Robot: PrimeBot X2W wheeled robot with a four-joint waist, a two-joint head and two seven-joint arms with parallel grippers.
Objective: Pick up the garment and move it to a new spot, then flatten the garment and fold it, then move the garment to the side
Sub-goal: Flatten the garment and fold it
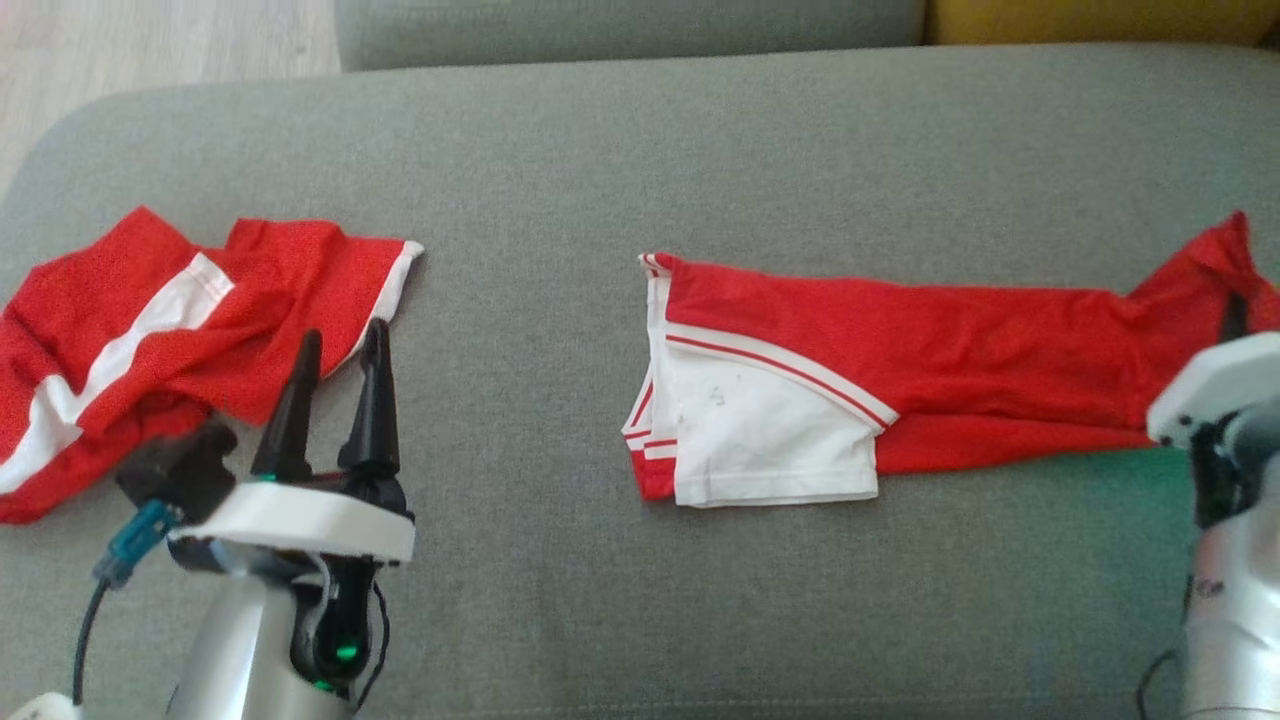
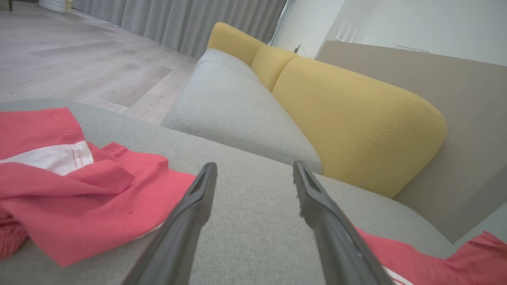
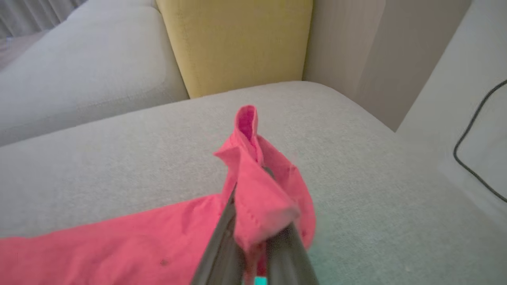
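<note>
A red garment (image 1: 900, 350) with a white panel and red-white trim lies stretched in a long band across the middle and right of the grey cushion (image 1: 640, 150). Its right end is lifted into a peak, and my right gripper (image 1: 1236, 305) is shut on that end. The right wrist view shows the pinched red fabric (image 3: 253, 190) bunched over the closed fingers (image 3: 222, 245). My left gripper (image 1: 344, 335) stands open over the cushion, its fingertips at the edge of a second, crumpled red garment (image 1: 150, 330). In the left wrist view the fingers (image 2: 190, 213) hold nothing.
The crumpled red garment (image 2: 79, 198) fills the cushion's left end. Behind the cushion stands a grey sofa seat (image 2: 237, 114) with yellow back cushions (image 2: 356, 122). Wood floor (image 1: 150, 50) lies at the far left. A black cable (image 3: 471, 158) runs at the right.
</note>
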